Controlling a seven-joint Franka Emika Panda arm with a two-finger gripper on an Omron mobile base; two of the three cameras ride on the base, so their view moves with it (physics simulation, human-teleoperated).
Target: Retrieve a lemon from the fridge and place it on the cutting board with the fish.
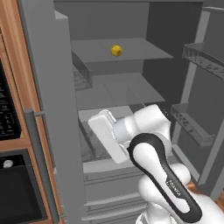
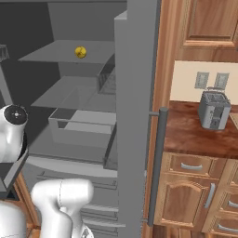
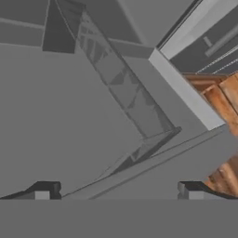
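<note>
Grey steel fridge (image 1: 48, 109) open w/ round yellow lemon (image 1: 116, 50) on flat shelf (image 1: 131, 49).

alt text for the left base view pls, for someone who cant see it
A small round bright yellow lemon sits alone on the upper grey shelf of the open tall grey steel fridge. The white robot arm with dark joints rises from the lower right in front of the lower shelves and drawers. A black oven in wood cabinetry stands at the left edge.
</note>
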